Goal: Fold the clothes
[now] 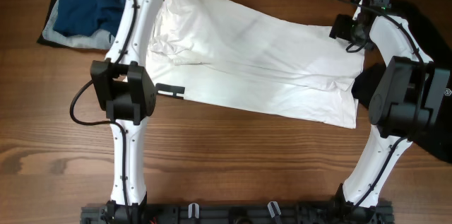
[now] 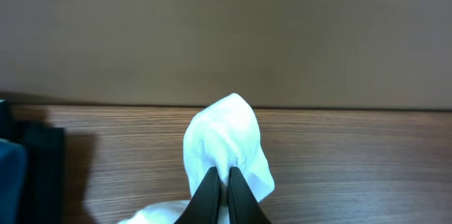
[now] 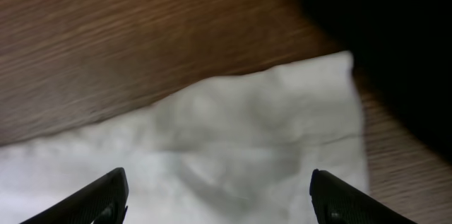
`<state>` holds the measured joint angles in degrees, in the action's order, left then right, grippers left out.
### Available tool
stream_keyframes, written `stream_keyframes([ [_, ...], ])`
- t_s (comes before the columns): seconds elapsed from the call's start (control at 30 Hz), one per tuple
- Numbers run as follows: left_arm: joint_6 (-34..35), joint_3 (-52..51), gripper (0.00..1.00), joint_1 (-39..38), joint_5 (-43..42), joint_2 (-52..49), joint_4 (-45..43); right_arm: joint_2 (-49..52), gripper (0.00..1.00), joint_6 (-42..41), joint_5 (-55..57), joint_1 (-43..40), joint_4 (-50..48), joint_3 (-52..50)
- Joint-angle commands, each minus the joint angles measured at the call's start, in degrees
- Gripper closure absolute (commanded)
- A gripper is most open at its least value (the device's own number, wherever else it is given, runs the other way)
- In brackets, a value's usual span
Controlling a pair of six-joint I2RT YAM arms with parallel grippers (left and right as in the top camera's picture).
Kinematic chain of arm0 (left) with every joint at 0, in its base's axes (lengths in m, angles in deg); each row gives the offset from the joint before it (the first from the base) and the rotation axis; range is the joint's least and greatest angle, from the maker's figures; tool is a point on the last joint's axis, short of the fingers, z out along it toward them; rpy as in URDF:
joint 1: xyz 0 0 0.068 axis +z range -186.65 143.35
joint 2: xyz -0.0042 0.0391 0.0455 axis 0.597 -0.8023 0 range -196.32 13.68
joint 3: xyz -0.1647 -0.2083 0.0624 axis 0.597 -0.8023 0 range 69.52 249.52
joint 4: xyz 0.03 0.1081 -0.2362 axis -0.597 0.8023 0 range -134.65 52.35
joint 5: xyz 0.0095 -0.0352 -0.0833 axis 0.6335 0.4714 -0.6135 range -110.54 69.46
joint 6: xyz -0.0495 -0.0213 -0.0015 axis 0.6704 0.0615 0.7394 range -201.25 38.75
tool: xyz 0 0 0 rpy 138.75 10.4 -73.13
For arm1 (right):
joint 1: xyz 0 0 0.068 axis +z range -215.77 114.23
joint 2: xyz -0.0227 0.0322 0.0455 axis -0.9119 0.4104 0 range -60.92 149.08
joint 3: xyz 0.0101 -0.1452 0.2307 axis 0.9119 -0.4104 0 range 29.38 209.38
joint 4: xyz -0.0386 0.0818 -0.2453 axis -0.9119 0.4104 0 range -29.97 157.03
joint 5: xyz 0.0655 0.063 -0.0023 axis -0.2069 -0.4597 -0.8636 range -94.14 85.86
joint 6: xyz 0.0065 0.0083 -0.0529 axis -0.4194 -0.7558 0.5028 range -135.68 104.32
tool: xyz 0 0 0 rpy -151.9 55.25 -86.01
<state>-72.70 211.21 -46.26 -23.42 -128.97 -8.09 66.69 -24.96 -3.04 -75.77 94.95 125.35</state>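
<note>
Lying spread across the desk (image 1: 233, 153) in the overhead view, the white T-shirt (image 1: 247, 61) is stretching between both arms, a blue collared shirt (image 1: 88, 5) sitting beside its far left corner. At the left wrist, the left end effector (image 2: 226, 176) is clamping a bunched fold of that T-shirt. At the right wrist, the right end effector (image 3: 219, 196) is hanging over the T-shirt's hemmed corner, jaws apart, holding nothing. Being light, limp cotton, it is likely sagging wherever unsupported; corners and hems are offering the surest hold.

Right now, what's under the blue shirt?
Light grey fabric pokes out beneath the blue collared shirt along its near edge. How far it extends underneath is covered.
</note>
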Motion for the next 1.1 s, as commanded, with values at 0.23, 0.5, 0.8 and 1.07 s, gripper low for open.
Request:
stream_keyframes([
  [0.23,0.9,0.2,0.96,1.6,0.4,-0.2,0.8,3.6,0.24,0.3,6.2,0.0,-5.7,-0.1],
  [0.5,0.9,0.2,0.96,1.6,0.4,-0.2,1.3,5.0,0.43,0.3,3.6,0.0,-6.8,-0.1],
  [0.8,0.9,0.2,0.96,2.0,0.4,1.4,4.5,3.2,0.96,0.3,5.6,-0.6,-1.2,5.6],
  [1.07,0.9,0.2,0.96,2.2,0.4,8.0,12.3,-6.1,0.96,0.1,-1.8,-3.7,15.1,10.3],
])
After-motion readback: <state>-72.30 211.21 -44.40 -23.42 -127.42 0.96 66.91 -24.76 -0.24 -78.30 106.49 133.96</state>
